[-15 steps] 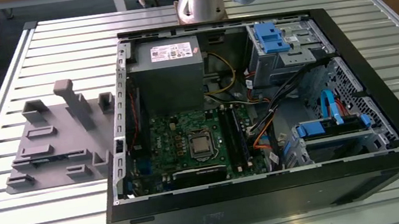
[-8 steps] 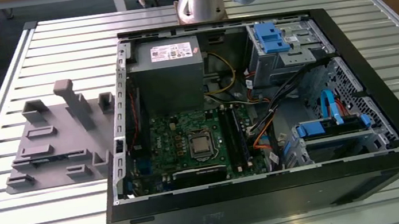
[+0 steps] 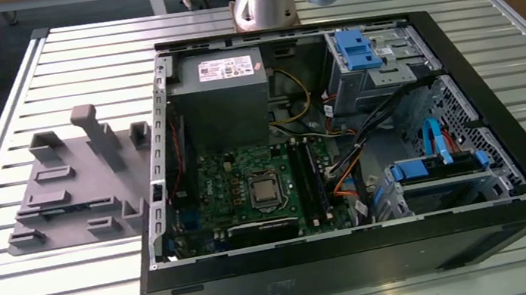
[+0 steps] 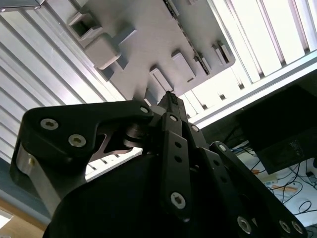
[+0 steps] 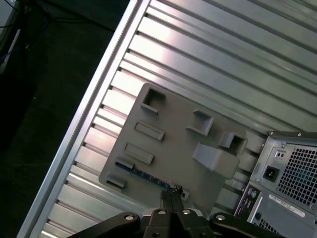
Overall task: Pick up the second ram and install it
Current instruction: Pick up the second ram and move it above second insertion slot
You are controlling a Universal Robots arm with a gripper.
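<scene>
While the hand [image 5: 171, 192] hangs over the grey fixture [image 5: 183, 148] on the desk [image 5: 208, 59], its fingers are pressed together, gripping nothing. The ram [image 5: 144, 174] sits edge-on in a fixture slot, one end near the fingertips in the first wrist view; contact cannot be judged. The exterior view shows the open case [image 3: 359, 257] beside the fixture and the arm [image 3: 264, 2].

arm [image 3: 263, 6]: silver tube, pale blue cap | hand [image 4: 171, 101]: black links, silver screws
</scene>
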